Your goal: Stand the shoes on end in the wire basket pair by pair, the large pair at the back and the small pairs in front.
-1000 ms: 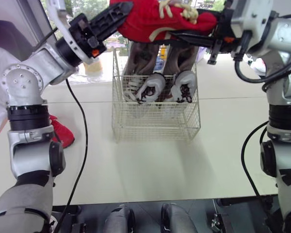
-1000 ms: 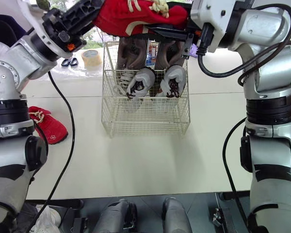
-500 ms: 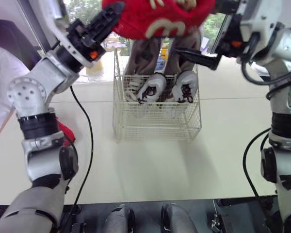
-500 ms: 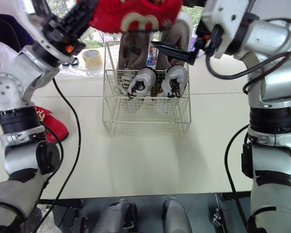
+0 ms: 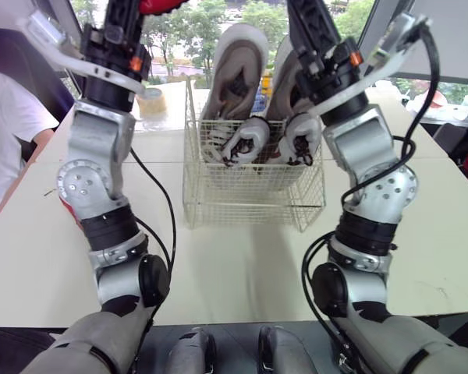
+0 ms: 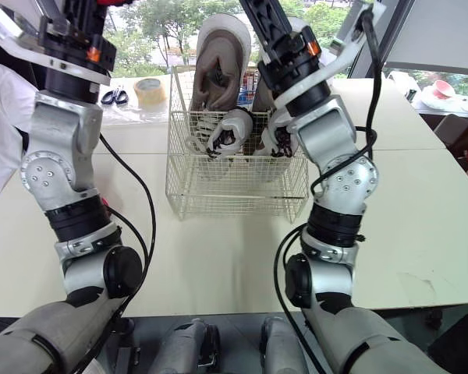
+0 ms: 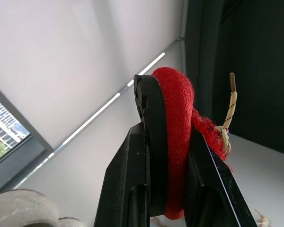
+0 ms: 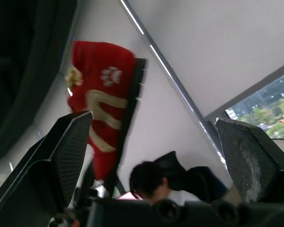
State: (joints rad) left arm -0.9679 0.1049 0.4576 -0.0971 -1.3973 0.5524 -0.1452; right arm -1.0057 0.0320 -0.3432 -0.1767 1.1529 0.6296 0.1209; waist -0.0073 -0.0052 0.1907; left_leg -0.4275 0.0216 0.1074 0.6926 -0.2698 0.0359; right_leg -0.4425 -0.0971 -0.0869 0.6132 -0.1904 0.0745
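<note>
Raised at upper left, the left gripper (image 7: 168, 113) clamps a red shoe (image 7: 180, 94); the right gripper (image 8: 154, 120), top centre, gapes empty; best lower it slowly, upright, into the basket (image 5: 249, 199)'s free front space, ahead of the grey pair (image 5: 246, 139).

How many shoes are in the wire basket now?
4 in the wire basket: left large shoe and right large shoe on end at the back, left small shoe and right small shoe in front. None seems hidden.
</note>
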